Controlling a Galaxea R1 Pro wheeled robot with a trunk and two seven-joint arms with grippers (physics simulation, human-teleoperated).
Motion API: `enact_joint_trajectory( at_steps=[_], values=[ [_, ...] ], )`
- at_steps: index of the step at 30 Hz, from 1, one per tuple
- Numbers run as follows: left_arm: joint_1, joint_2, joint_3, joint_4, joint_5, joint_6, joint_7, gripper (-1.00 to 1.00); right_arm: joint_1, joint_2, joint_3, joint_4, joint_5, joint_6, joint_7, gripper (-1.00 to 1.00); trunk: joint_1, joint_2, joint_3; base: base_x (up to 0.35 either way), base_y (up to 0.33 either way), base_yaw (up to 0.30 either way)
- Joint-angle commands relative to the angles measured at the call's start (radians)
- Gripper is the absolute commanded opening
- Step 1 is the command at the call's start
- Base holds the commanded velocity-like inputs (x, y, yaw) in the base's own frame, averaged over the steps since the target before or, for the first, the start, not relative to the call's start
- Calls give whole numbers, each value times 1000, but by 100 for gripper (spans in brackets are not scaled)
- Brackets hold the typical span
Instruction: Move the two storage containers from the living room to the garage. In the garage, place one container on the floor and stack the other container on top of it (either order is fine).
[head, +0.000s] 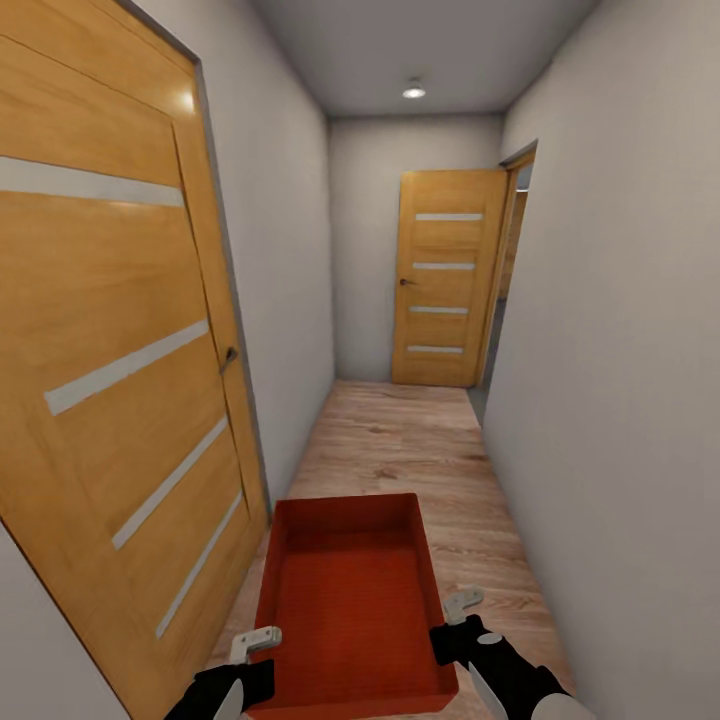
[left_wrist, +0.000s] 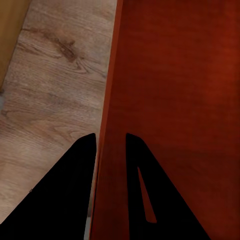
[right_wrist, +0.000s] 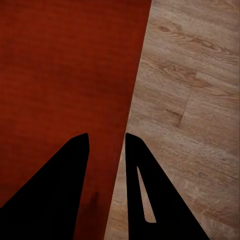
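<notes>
One red-orange open-top storage container (head: 350, 600) hangs in front of me above the wood-plank flooring of a narrow corridor. My left gripper (head: 262, 640) is shut on its left wall, and the left wrist view shows that wall (left_wrist: 112, 100) pinched between the two black fingers. My right gripper (head: 448, 622) is shut on the right wall (right_wrist: 135, 90), one finger inside the bin and one outside. The bin is empty and held level.
A closed wooden door (head: 110, 400) with pale stripes stands close on my left. Grey walls (head: 610, 400) hem the corridor on both sides. At the far end another wooden door (head: 445, 290) stands beside an opening on the right.
</notes>
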Motion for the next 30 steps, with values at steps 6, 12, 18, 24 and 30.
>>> enact_joint_trajectory(
  at_steps=[6,12,18,24,30],
  values=[
    [0,-1,0,-3,-21,-11,11,-100,0,37,-12,1,2,6,31,-100,1,-1,-1,323,0,-110],
    [0,-1,0,-3,-21,-11,11,-100,0,37,-12,1,2,7,31,-100,1,-1,-1,323,0,-265],
    [0,-1,0,-3,-21,-11,11,-100,0,37,-12,0,2,6,31,-100,1,-1,-1,323,0,-238],
    [0,-1,0,-3,-21,-11,11,-100,0,37,-12,0,2,6,31,-100,1,-1,-1,323,0,-32],
    [0,-1,0,-3,-21,-11,11,-100,0,37,-12,0,2,6,31,-100,1,-1,-1,323,0,26]
  ],
)
